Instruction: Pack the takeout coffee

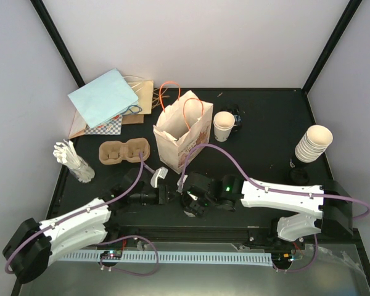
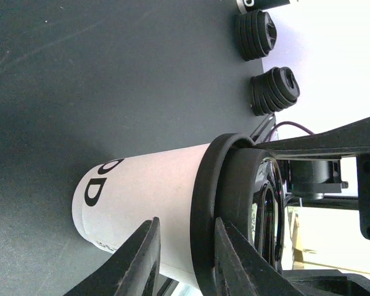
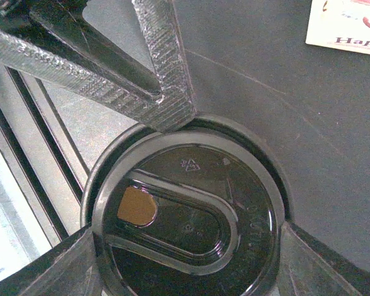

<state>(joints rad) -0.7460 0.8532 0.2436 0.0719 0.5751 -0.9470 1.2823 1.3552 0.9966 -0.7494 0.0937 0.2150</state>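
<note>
Right claw (image 3: 191, 259): it fills the bottom of its own view. One finger sits at each side of the black lid (image 3: 185, 203), and both touch the rim. It looks clamped on the lid.
Left claw (image 2: 186, 262): it is at the bottom of its own view. Its fingers are close together with the lid's rim between them. I cannot tell if it pinches or only touches.
Coffee cup (image 2: 142, 197): white, with its lid on. It stands on the black table (image 2: 80, 74) between the two claws, low in the middle of the top view.
Paper bag (image 1: 182, 132): open, in the upper middle of the top view, well apart from the cup.
Brown tray (image 1: 123, 152): left of the bag, with both holes bare.
Other cup (image 1: 224, 126): right of the bag, with no lid.
Done: one cup seems to have its lid.
Left to do: I think nothing is packed yet. This cup must go in the tray or the bag. The other cup needs a lid.
</note>
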